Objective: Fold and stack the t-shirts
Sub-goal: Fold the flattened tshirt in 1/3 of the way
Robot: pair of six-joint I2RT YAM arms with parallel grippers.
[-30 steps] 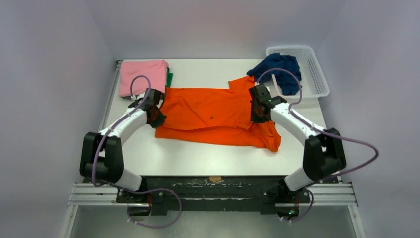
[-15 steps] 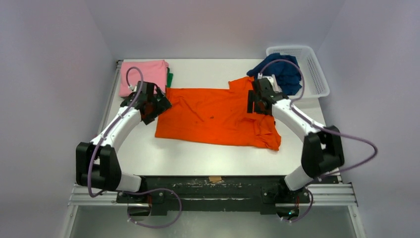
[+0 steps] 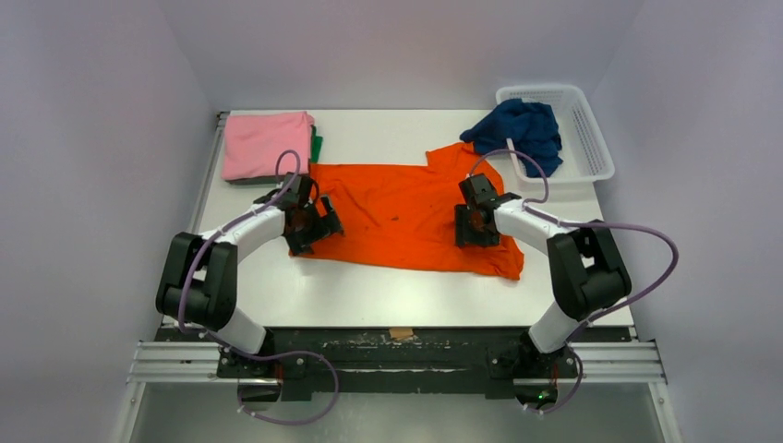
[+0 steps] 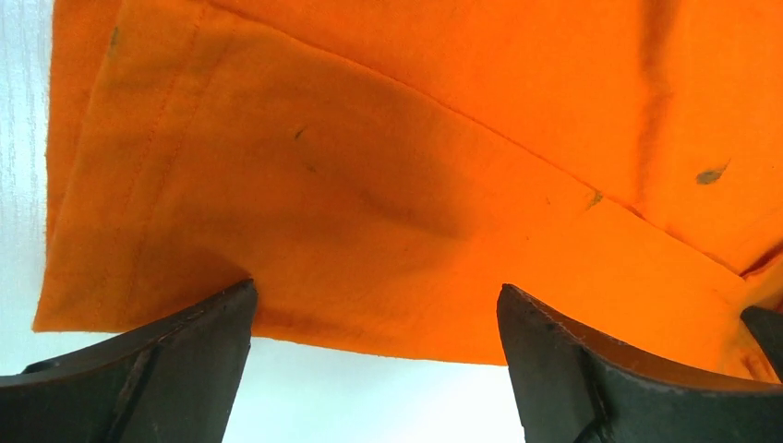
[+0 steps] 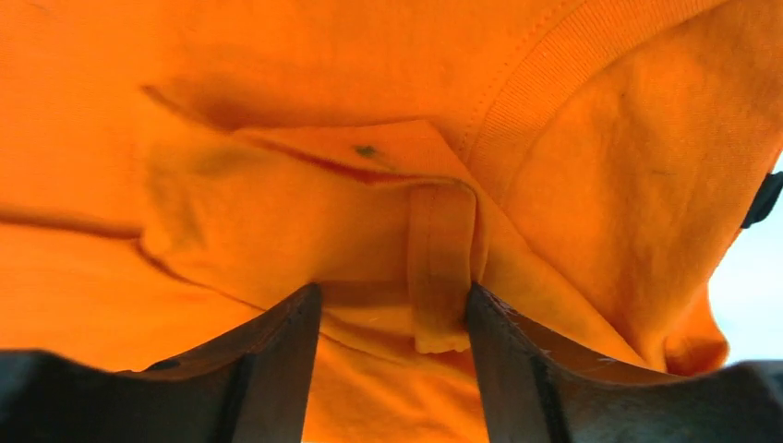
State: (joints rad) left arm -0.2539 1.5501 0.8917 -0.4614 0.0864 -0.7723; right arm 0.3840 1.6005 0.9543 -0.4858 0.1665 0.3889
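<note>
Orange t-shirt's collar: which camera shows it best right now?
Right wrist: the ribbed collar crosses its frame close up, just beyond the closing right gripper. Top external shows the whole orange t-shirt, but that gripper covers the neck area. Left wrist shows only a hemmed corner.

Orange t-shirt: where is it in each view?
Top external: orange t-shirt spread flat, centre of frame.
Left wrist: the shirt fills the upper frame, hem along the bottom.
Right wrist: the shirt fills nearly everything, ribbed collar upper right.
Shared landmark: white table showing past the shirt's edge.
</note>
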